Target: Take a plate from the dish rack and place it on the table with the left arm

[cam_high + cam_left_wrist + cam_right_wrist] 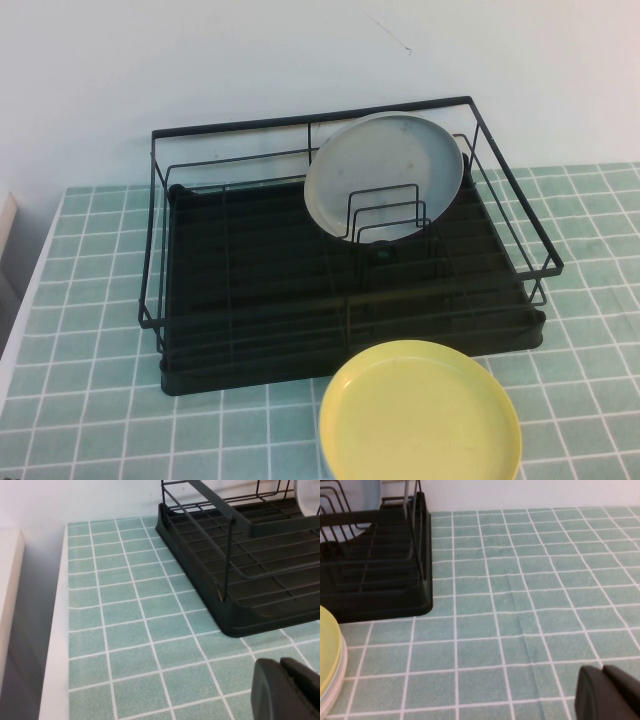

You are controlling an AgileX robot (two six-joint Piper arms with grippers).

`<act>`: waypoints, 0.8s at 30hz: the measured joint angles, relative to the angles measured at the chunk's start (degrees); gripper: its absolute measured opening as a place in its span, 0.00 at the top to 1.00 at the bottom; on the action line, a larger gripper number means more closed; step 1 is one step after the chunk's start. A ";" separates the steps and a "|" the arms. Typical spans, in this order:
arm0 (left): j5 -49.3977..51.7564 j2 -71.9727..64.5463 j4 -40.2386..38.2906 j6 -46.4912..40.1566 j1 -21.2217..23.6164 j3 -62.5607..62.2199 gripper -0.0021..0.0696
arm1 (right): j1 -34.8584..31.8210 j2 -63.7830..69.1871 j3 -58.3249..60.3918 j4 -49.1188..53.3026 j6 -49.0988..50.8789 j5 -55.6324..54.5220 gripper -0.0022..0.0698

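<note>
Pale-yellow plate [420,412] flat on the table [90,400], at the lower centre-right of the high view, cut off by the bottom edge. Far rim touching or just overlapping the near edge of the dish rack [250,290]. In the right wrist view, only a sliver of the same plate [329,660] at the left edge, with a paler rim beneath the yellow one; cannot tell whether 1 plate or 2 stacked.

Dish rack across the middle of the high view, black wire frame on a black tray base, standing on the green tiles. Inside it, upper right of centre, 1 grey-white plate [385,175] on edge, leaning back toward the wall and propped between the upright wire dividers [385,210].

No arm anywhere in the high view. Left gripper [287,690] only in the left wrist view, a dark shape at the lower right corner, well above bare tiles just off the rack's near corner [240,625]. Fingers pressed together, holding nothing. Right gripper [607,692] likewise a dark shape at the lower right corner of the right wrist view, above bare tiles, well apart from the rack [375,565] at the upper left. Only a thin seam between the 2 black fingers; seemingly pressed together, empty.
</note>
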State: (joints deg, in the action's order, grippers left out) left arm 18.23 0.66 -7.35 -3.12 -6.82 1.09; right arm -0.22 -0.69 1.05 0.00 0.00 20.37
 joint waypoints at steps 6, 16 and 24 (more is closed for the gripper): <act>0.14 0.05 -0.44 0.00 0.00 0.00 0.98 | 0.00 0.00 0.00 0.00 0.00 0.00 0.97; 0.41 0.05 -0.89 -0.15 1.66 -0.13 0.97 | 0.00 0.00 0.00 0.00 0.00 0.00 0.97; 0.41 0.05 -1.03 -0.15 2.22 -0.13 0.98 | 0.00 0.00 0.00 0.00 0.00 0.00 0.97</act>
State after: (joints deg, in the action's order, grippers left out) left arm 18.64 0.72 -8.38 -3.27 -4.60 0.96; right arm -0.22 -0.69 1.05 0.00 0.00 20.37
